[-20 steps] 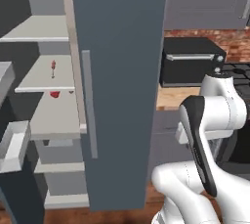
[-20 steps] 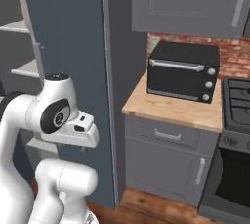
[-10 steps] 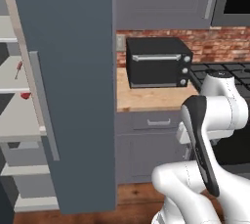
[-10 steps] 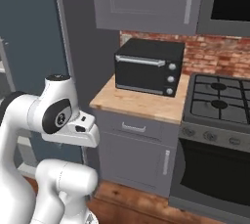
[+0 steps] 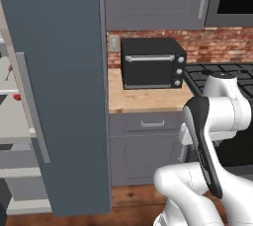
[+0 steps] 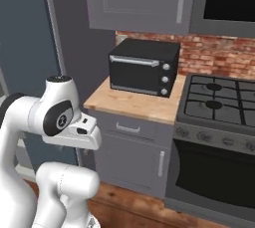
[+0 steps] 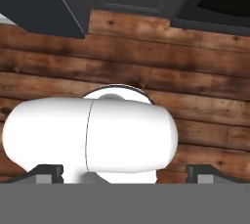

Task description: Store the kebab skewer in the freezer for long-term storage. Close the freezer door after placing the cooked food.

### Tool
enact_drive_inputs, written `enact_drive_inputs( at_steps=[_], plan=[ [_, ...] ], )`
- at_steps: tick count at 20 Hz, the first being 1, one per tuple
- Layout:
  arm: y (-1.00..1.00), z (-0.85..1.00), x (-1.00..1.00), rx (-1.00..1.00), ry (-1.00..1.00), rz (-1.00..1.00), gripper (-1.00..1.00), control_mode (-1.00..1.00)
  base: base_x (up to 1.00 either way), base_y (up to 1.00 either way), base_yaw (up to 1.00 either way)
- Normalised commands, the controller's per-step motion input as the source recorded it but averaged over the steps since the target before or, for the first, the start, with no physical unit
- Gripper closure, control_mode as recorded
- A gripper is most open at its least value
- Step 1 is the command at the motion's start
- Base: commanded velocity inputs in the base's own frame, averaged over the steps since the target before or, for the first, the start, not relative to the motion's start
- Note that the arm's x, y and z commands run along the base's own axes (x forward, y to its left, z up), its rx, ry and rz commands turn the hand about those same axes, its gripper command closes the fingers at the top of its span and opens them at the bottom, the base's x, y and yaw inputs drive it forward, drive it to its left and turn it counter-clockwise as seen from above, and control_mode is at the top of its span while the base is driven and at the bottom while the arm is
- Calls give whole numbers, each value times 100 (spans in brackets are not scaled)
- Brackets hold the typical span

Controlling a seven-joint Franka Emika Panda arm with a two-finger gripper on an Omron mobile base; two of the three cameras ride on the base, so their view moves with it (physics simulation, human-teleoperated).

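One freezer door (image 5: 59, 87) ajar, gripper (image 7: 125, 171) tips apart w/ nothing between, over wood floor (image 7: 146, 66).

Flat, even, shadowless rendered light

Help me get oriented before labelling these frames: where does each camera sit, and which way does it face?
Left base view: behind the arm's left, facing the tall slate-grey freezer door, black toaster oven and light wooden counter; white arm lower right.
Right base view: behind the arm's right, facing the toaster oven and black gas stove; arm lower left.
Hand view: on the hand, pointing down at the brown plank floor; open gripper.
Both base views share the oven and counter.
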Motion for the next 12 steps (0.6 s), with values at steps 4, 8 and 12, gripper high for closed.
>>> enact_drive_inputs(
  at_steps=[4, 8, 12],
  plan=[
    [0, 0, 0, 0, 0, 0, -100, 100, 4, -26, 0],
    [0, 0, 0, 0, 0, 0, -100, 100, 0, -3, -1],
    [0, 0, 0, 0, 0, 0, -100, 100, 0, 30, -7]
  ],
)
